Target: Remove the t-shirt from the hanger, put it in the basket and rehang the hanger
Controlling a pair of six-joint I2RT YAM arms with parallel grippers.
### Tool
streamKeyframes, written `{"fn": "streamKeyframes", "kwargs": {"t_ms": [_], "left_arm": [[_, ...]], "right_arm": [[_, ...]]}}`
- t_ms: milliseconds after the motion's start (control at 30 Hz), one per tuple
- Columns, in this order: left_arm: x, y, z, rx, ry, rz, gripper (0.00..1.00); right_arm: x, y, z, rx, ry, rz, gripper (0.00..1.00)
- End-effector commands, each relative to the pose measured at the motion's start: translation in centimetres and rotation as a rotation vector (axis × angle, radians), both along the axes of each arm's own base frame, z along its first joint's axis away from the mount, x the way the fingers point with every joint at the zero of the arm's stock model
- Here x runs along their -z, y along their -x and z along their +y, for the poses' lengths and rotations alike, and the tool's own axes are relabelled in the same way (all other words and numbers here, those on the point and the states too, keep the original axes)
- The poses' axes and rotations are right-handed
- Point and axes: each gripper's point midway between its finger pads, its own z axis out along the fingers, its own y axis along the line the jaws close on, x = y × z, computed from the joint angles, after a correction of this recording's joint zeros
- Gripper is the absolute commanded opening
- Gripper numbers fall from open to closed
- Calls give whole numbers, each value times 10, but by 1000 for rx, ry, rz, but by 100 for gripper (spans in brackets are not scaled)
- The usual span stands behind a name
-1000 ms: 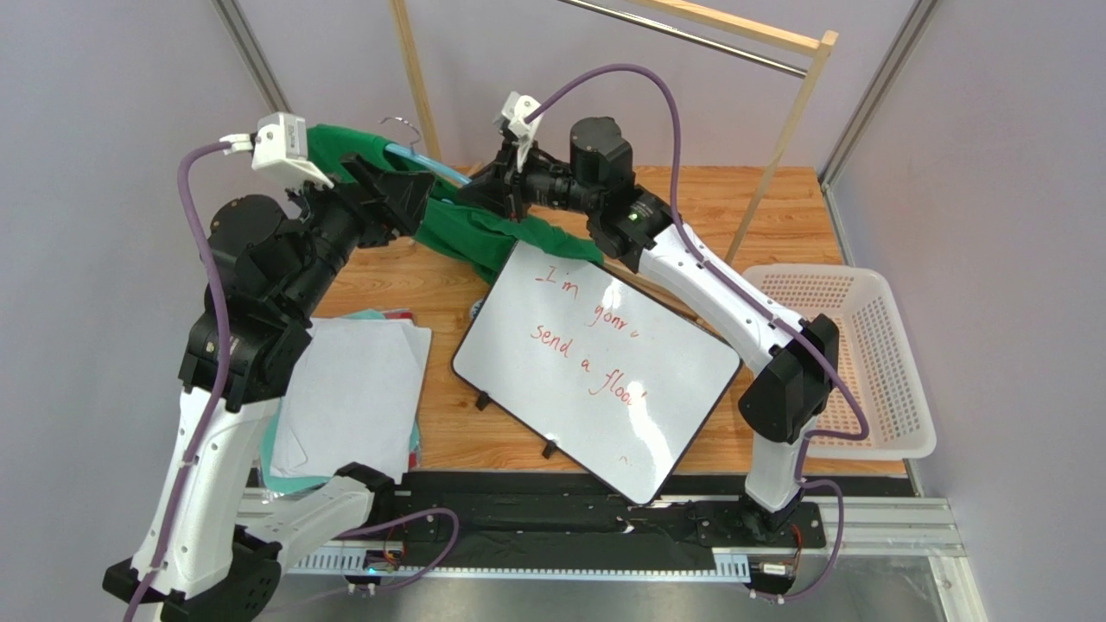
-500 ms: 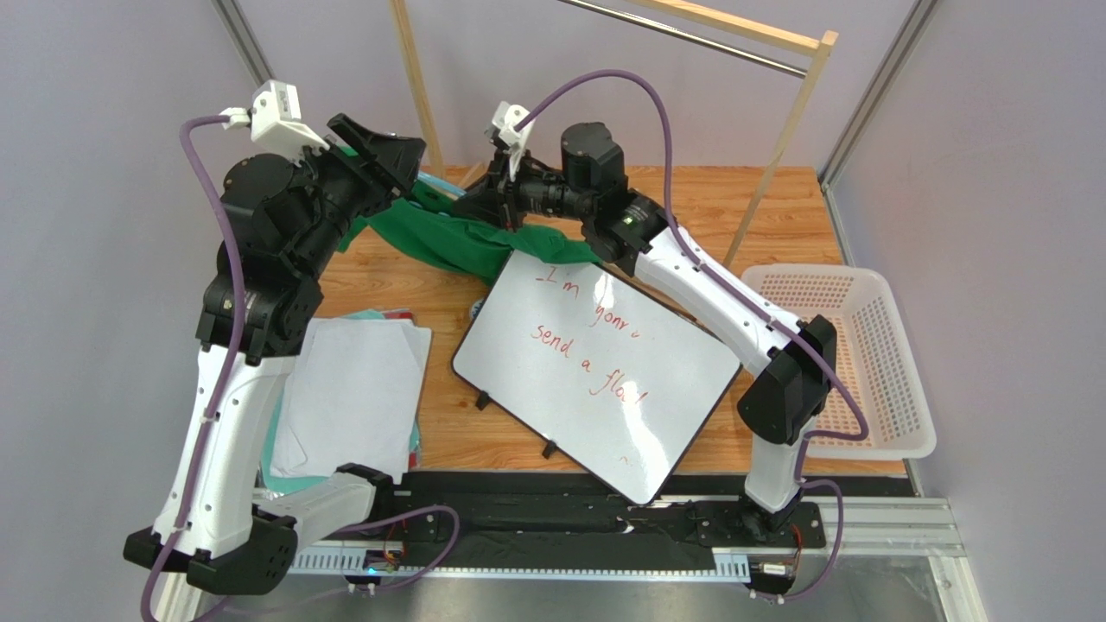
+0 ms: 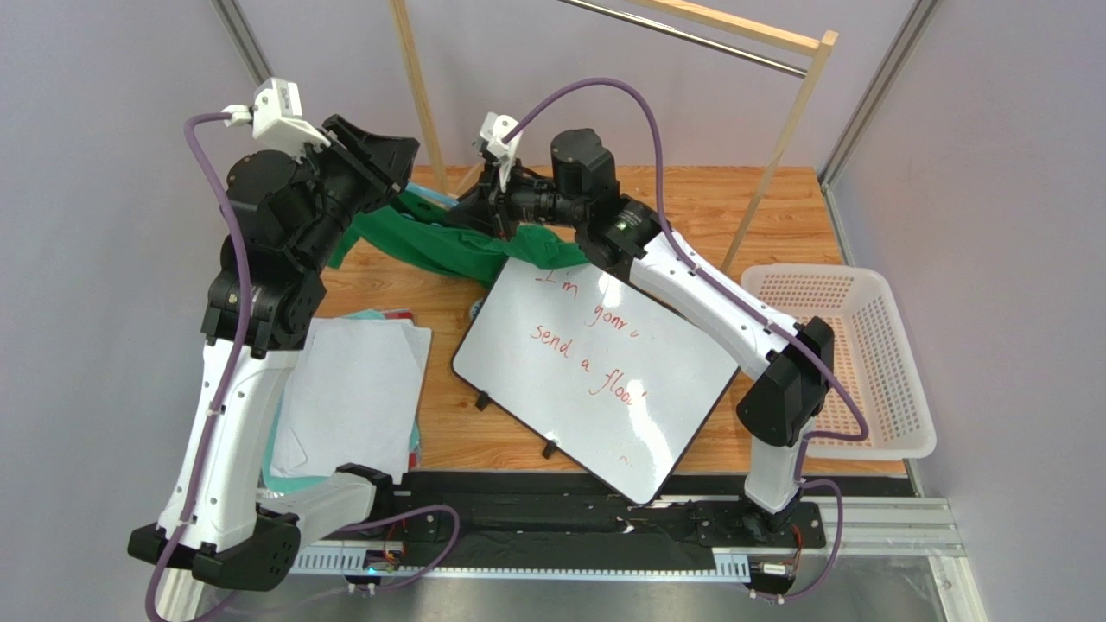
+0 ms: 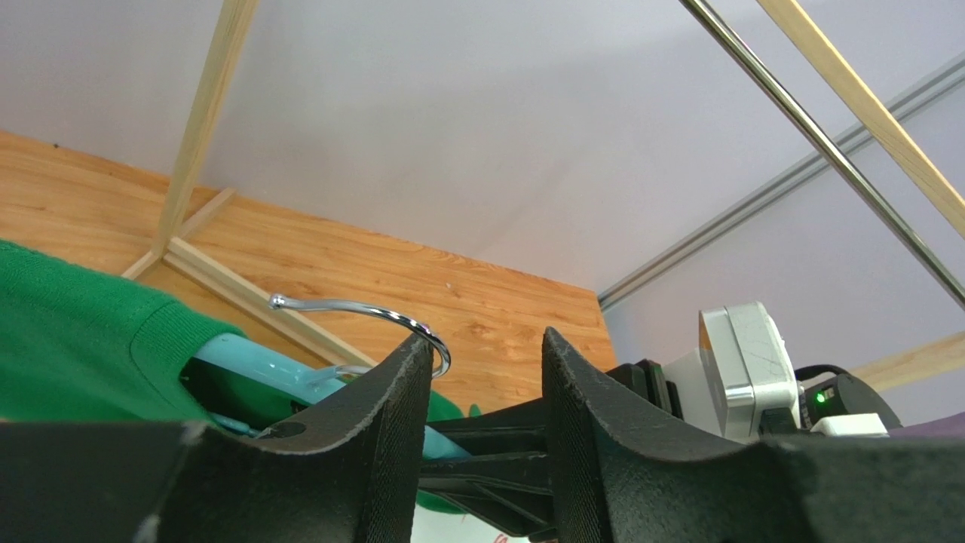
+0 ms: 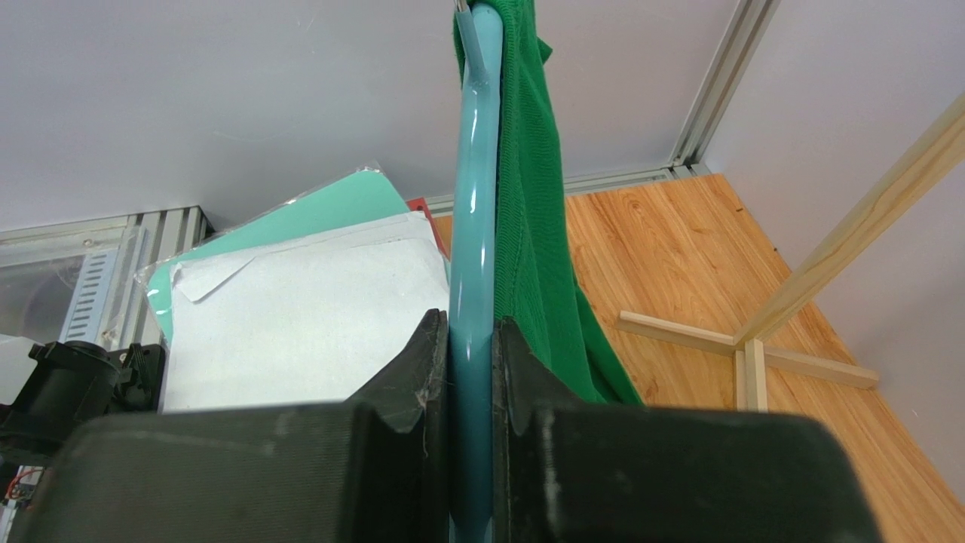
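the wooden table (image 3: pixel 747 207) is carrying a whiteboard (image 3: pixel 597 376) across its middle. at the far left edge of the whiteboard the green t-shirt (image 3: pixel 422 240) is hanging over the table, draping from the pale teal hanger (image 5: pixel 470 226) with its collar still sitting round the hanger's neck.

the right gripper (image 5: pixel 467 339) is clamping its fingers tight on the hanger's arm. it seems to be acting as the anchor, keeping the hanger raised so the cloth is dangling free and can be drawn off. the left gripper (image 4: pixel 485 351) is hovering just beside the metal hook (image 4: pixel 363 311). its fingers are standing partly apart with nothing between them, and it is probably lining up for a new hold near the collar.

against the picture from a second ago, the left gripper is now sitting slightly to the side at about the same height. its fingers are narrowing from a wider spread. the shirt is looking more bunched and is covering less of the table, and the right gripper is sitting slightly further left with the same grip.
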Motion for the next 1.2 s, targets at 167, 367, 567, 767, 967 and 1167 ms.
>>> {"fn": "streamKeyframes", "kwargs": {"t_ms": [167,367,567,767,967,1167], "left_arm": [[-12,-7,8,-38,-45,-67,26],[-15,-15,9,-53,-33,-81,0],[-35,-25,-10,25,93,-154,0],[-65,-32,-1,-33,216,-207,0],[-98,-37,1,-43,302,-304,0],[-114,-33,-6,8,325,-355,0]], "right_arm": [[-71,33,1,-72,-125,-169,0],[-73,16,-8,43,-118,-222,8],[-77,-4,-34,236,-122,-242,53],[-64,-13,-69,410,-93,-269,85],[-33,-15,-91,480,8,-293,93],[-14,-37,-112,625,38,-303,93]]}}
